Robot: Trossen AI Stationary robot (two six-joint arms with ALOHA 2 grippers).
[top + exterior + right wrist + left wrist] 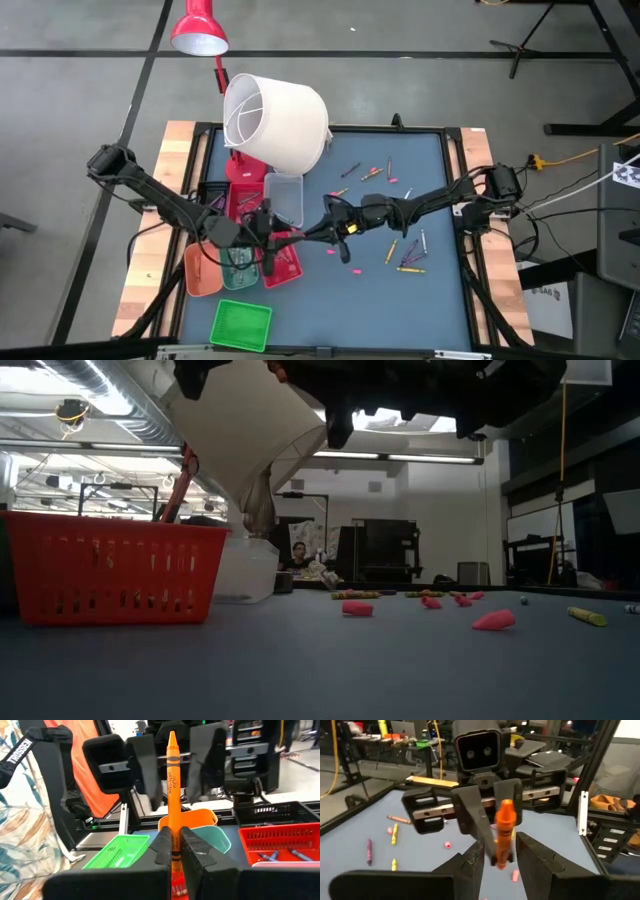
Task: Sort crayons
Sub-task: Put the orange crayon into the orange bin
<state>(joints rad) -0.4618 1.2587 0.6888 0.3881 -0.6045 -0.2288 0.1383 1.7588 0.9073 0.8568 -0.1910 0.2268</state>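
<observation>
Between the two grippers, above the red plastic basket, handing over a slim orange wax crayon: right gripper pinching its lower end upright, left gripper partly open around it, not yet gripping. Probably calling next for closing the left fingers, then releasing the right.

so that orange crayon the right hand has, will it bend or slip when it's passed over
The orange crayon stands straight above the right hand, so it probably stays stiff, though a thin stick like this could snap if squeezed hard. Its paper wrapper should give some grip. Only the lower end is pinched, so it may tilt when the open left hand closes on it.
</observation>
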